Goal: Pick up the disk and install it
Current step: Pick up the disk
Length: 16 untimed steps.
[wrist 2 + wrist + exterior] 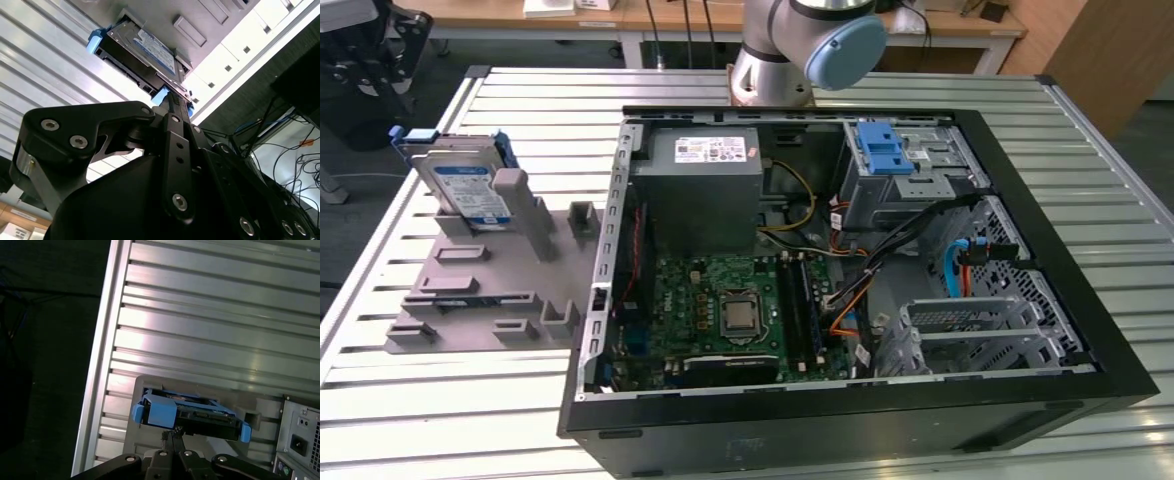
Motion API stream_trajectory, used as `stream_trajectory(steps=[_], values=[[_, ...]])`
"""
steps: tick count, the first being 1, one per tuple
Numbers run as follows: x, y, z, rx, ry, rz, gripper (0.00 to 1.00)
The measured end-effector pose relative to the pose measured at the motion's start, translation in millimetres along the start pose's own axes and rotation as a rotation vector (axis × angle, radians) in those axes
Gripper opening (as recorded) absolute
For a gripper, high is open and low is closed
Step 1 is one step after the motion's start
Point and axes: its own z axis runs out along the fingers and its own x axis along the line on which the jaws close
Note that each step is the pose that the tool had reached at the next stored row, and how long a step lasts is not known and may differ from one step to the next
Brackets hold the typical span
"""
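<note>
The disk [464,185] is a silver drive with a white-and-blue label in a blue bracket. It stands on edge in a slot of the grey holder [494,290], at the exterior view's left. In both wrist views it lies beyond my fingertips, disk [145,47] and disk [192,415], with its blue bracket ends showing. My gripper [172,432] has its black fingers [171,115] pressed together with nothing between them. It hangs above the disk, apart from it.
An open black computer case [1067,300] lies on the slatted metal table [520,90]. Inside are a grey power-supply box [700,185], a motherboard [734,310] and a drive cage with a ribbed blue latch [883,150]. The arm's base [787,50] stands behind the case.
</note>
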Motion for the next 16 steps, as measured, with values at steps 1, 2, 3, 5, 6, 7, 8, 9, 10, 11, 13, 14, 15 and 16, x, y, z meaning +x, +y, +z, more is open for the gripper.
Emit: stream_trajectory(steps=[1, 2, 3, 5, 6, 7, 8, 9, 10, 11, 13, 14, 15, 16], values=[[0.0, 0.0, 0.0, 0.0000, 0.0000, -0.002, 0.11], [0.0, 0.0, 0.0, 0.0000, 0.0001, -0.004, 0.11], [0.0, 0.0, 0.0, 0.0000, 0.0001, -0.007, 0.11], [0.0, 0.0, 0.0, -0.0001, 0.0002, -0.012, 0.11], [0.0, 0.0, 0.0, -0.0001, 0.0002, -0.016, 0.11], [0.0, 0.0, 0.0, -0.0001, 0.0003, -0.020, 0.11], [0.1, 0.0, 0.0, -0.0001, 0.0004, -0.025, 0.11], [0.1, 0.0, 0.0, -0.0001, 0.0005, -0.030, 0.11], [0.1, 0.0, 0.0, -0.0002, 0.0006, -0.035, 0.11], [0.1, 0.0, 0.0, -0.0002, 0.0007, -0.041, 0.11], [0.1, 0.0, 0.0, -0.0002, 0.0010, -0.054, 0.11], [0.2, 0.0, 0.0, -0.0003, 0.0012, -0.062, 0.11], [0.2, 0.0, 0.0, -0.0004, 0.0012, -0.071, 0.11], [0.2, 0.0, 0.0, -0.0004, 0.0013, -0.080, 0.11]])
